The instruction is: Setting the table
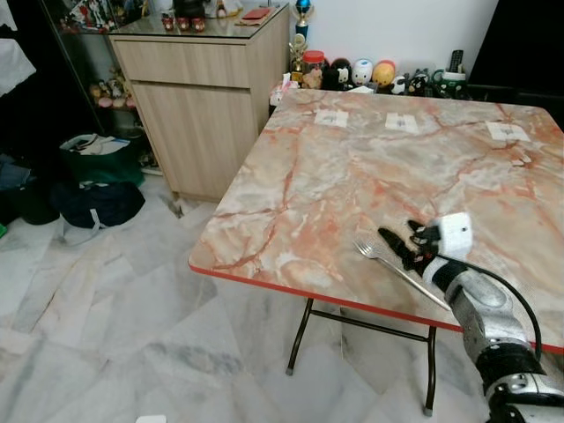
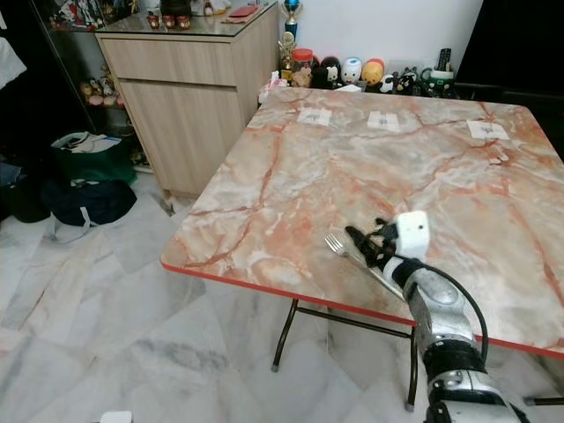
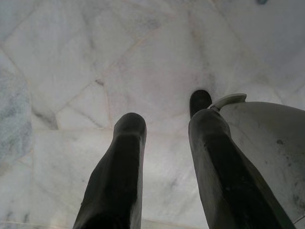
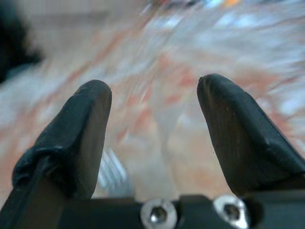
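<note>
A silver fork (image 1: 370, 250) lies on the marble table (image 1: 352, 167) close to its red front edge, tines pointing away from me and to the left. Its handle runs back under my right arm. My right gripper (image 1: 402, 242) hovers low over the fork's middle, fingers open and apart. In the blurred right wrist view, the tines (image 4: 112, 172) show below one black finger (image 4: 76, 129), with nothing between the pads. My left gripper (image 3: 164, 114) hangs idle over the floor, fingers open.
Three small paper labels (image 1: 402, 123) lie along the table's far side, with figurines and jars (image 1: 352, 72) behind them. A wooden cabinet (image 1: 203, 97) stands left of the table, and dark bags (image 1: 92, 198) sit on the marble floor beside it.
</note>
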Controlling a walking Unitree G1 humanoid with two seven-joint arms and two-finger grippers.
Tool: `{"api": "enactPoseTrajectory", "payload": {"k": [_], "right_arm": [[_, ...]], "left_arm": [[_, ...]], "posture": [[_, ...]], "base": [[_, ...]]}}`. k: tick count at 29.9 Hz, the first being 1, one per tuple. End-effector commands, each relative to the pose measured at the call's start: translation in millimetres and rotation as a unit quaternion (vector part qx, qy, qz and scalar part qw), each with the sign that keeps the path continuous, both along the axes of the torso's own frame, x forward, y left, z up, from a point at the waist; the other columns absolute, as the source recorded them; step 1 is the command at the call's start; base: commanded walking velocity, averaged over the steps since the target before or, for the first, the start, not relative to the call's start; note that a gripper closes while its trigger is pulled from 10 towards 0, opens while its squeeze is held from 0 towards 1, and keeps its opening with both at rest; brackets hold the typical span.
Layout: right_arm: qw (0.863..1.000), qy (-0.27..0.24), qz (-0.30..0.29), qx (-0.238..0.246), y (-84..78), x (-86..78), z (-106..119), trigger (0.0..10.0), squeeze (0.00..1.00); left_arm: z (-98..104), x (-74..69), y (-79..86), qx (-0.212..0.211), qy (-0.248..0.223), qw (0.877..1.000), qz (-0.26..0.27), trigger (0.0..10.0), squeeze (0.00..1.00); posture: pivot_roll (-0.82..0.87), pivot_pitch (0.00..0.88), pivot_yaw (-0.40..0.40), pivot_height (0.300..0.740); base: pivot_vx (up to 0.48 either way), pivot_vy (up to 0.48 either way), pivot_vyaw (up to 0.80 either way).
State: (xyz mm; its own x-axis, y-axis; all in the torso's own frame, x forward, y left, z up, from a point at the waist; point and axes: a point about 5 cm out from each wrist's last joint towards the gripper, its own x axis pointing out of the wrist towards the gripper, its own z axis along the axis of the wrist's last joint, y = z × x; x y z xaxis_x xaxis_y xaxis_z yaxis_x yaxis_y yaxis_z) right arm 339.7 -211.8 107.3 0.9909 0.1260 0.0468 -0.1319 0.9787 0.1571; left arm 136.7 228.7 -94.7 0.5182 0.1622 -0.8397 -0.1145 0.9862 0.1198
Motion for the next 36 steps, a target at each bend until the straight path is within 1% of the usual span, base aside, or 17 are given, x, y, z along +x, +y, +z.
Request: {"api": "enactPoseTrajectory", "payload": {"k": [1,2,4,5,7,10,11,16,19,24,26,28,36], "right_arm": [[0.997,-0.021,-0.063,0.034,-2.8,-6.7,1,10.0,0.0],[0.995,-0.023,-0.077,0.051,-0.2,-10.9,-2,10.0,0.0],[0.994,-0.027,-0.087,0.057,6.2,-18.7,-6,10.0,0.0],[0.996,-0.032,-0.078,0.037,12.7,-24.0,-7,10.0,0.0],[0.996,-0.036,-0.073,0.034,20.3,-32.1,-10,10.0,0.0],[0.997,-0.032,-0.072,0.021,20.0,-36.8,-11,10.0,0.0],[0.996,-0.033,-0.079,0.017,15.0,-36.9,-9,10.0,0.0],[0.995,-0.032,-0.089,0.012,11.3,-35.2,-4,10.0,0.0],[0.996,-0.029,-0.081,0.008,18.0,-31.7,-3,10.0,0.0],[0.998,-0.018,-0.063,0.014,30.3,-30.6,-7,10.0,0.0],[0.998,-0.017,-0.06,0.015,31.7,-30.6,-7,10.0,0.0],[0.998,-0.011,-0.055,0.016,37.2,-31.1,-10,10.0,0.0],[0.998,-0.004,-0.057,0.012,34.2,-32.0,-12,10.0,0.0]], "left_arm": [[-1,-4.1,3.2,0.005,0.005,1.0,-0.001,10.0,0.0],[-1,-4.0,3.4,0.005,0.004,1.0,0.0,10.0,0.0],[0,-4.0,3.6,0.006,0.003,1.0,0.0,10.0,0.0],[0,-4.0,3.7,0.006,0.003,1.0,0.0,10.0,0.0],[0,-4.0,3.7,0.007,0.004,1.0,-0.004,10.0,0.0],[0,-4.2,3.9,0.008,0.006,1.0,-0.008,10.0,0.0],[-1,-4.5,3.9,0.009,0.007,1.0,-0.01,10.0,0.0],[-1,-5.1,3.6,0.009,0.008,1.0,-0.012,10.0,0.0],[-1,-5.4,3.1,0.009,0.01,1.0,-0.015,10.0,0.0],[-1,-5.6,2.3,0.008,0.01,1.0,-0.017,10.0,0.0],[-1,-5.6,2.3,0.008,0.01,1.0,-0.017,10.0,0.0],[-1,-5.4,2.2,0.01,0.011,1.0,-0.022,10.0,0.0],[-2,-6.3,1.9,0.012,0.014,0.999,-0.026,10.0,0.0]], "posture": [[-0.03,0.003,0.04,0.74],[-0.03,0.003,0.04,0.74],[-0.04,0.004,0.041,0.74],[-0.04,0.007,0.045,0.74],[-0.05,0.005,0.045,0.74],[-0.05,0.002,0.045,0.74],[-0.06,0.0,0.043,0.74],[-0.06,0.0,0.04,0.74],[-0.06,0.0,0.038,0.74],[-0.06,0.0,0.037,0.74],[-0.06,0.0,0.037,0.74],[-0.06,0.0,0.038,0.74],[-0.06,0.0,0.037,0.74]], "base": [[0.0,0.0,0.0],[0.0,0.0,0.0],[0.0,0.0,0.0],[0.0,0.0,0.0],[0.0,0.0,0.0],[0.0,0.0,0.0],[0.0,0.0,0.0],[0.099,0.0,0.0],[0.255,0.0,0.0],[0.259,0.0,0.0],[0.259,0.0,0.0],[0.0,0.0,0.0],[0.0,0.0,0.0]]}}
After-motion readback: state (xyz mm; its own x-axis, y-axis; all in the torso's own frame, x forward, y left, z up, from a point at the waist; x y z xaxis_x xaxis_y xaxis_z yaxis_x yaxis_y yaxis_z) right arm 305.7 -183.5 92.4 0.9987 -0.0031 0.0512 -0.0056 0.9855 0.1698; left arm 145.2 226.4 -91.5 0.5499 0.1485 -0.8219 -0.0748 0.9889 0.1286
